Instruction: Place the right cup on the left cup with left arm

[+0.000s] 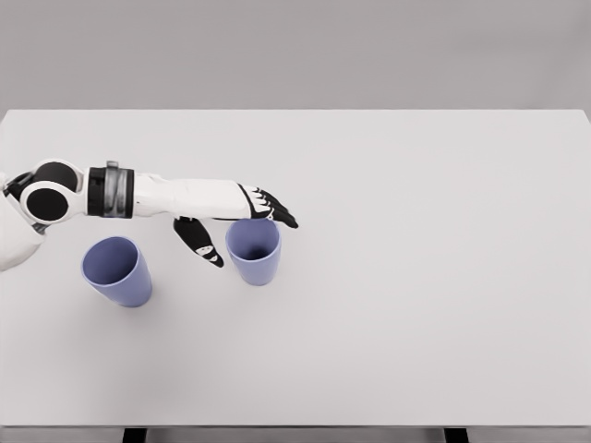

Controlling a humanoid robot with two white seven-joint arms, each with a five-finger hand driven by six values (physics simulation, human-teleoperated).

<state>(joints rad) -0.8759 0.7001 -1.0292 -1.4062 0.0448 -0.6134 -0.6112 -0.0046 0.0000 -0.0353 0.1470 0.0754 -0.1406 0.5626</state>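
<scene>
Two blue cups — right cup (253,251) beside open left hand (231,224)

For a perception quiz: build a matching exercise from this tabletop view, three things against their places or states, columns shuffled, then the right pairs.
Column one:
1. left periwinkle plastic cup
2. right periwinkle plastic cup
3. left hand

Column two:
A. spread open, fingers at a cup's rim, thumb beside it
B. stands alone below the white forearm
C. upright, next to the open hand

Pairs: 1-B, 2-C, 3-A
</scene>
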